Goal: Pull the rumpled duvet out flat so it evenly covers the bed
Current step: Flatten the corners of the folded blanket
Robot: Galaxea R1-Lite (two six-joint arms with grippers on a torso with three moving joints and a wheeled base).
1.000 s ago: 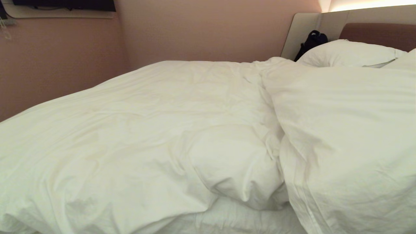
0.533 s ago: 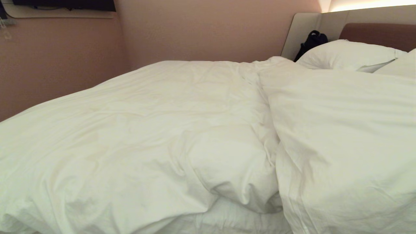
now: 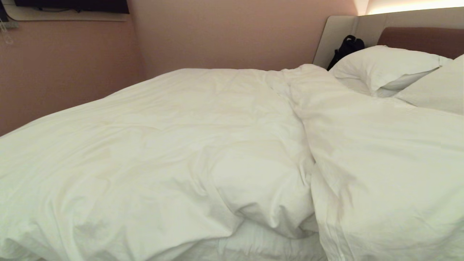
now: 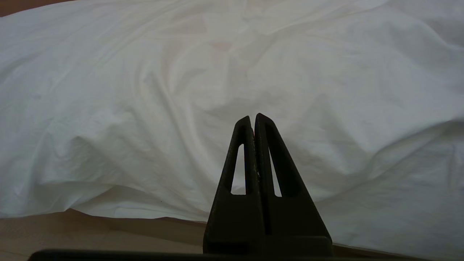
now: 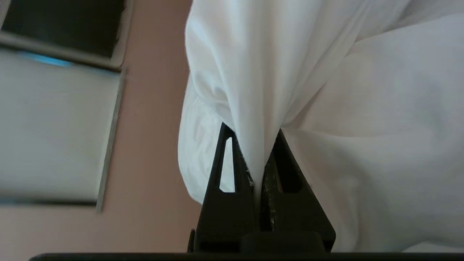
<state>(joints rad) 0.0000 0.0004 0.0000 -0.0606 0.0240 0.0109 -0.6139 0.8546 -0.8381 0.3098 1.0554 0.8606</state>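
Note:
The white puffy duvet (image 3: 181, 145) lies rumpled over the bed, whose brown padded headboard (image 3: 420, 38) shows at the back right. Its right part forms a raised fold (image 3: 384, 163) with a deep crease beside it. Neither gripper shows in the head view. In the right wrist view my right gripper (image 5: 253, 130) is shut on a pinched bunch of the duvet (image 5: 362, 127), which hangs around the fingers. My left gripper (image 4: 253, 117) is shut and empty, pointing at the duvet (image 4: 145, 90) draped over the bed's side.
Two white pillows (image 3: 384, 63) (image 3: 435, 88) lie by the headboard, with a black bag (image 3: 346, 47) behind them. A pink wall (image 3: 72, 72) runs along the bed's far side. The beige bed base (image 4: 72, 232) shows below the duvet's hem.
The raised right part of the duvet has sunk and drawn back from the headboard, uncovering more of both pillows. The left part lies as before.

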